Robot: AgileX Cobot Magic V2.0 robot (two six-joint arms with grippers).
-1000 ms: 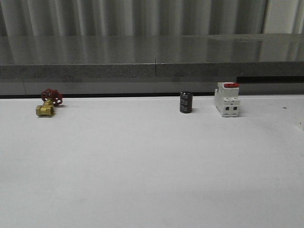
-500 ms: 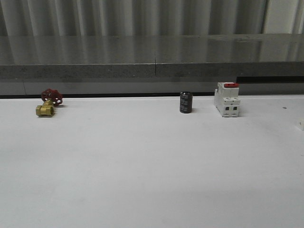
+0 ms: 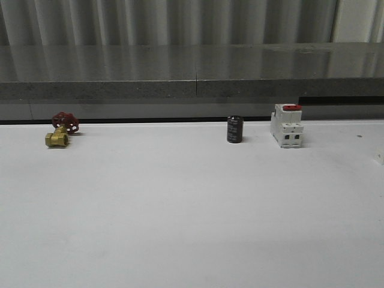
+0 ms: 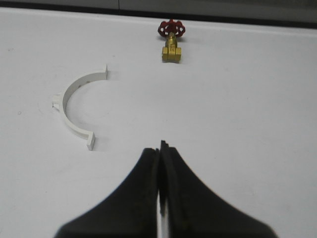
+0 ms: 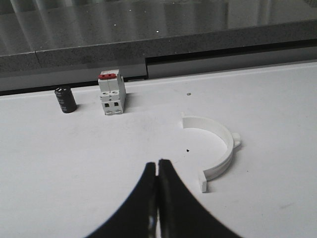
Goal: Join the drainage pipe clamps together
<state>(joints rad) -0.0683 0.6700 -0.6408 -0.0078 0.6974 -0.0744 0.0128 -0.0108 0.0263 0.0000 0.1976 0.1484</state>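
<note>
Two white half-ring clamps are observed lying flat on the white table [image 3: 192,228], each apart from the other. One clamp half [image 4: 75,105] is seen in the left wrist view, near the left gripper [image 4: 159,148], whose black fingers are pressed together and hold nothing; a brass valve with a red handwheel [image 4: 171,40] stands farther off. The other clamp half [image 5: 218,148] is seen in the right wrist view, beside the right gripper [image 5: 157,166], whose fingers are likewise closed on nothing. A dark cylinder [image 3: 234,129] and a white switch with a red top [image 3: 286,125] are noted standing near the table's far edge, close together but not touching.
</note>
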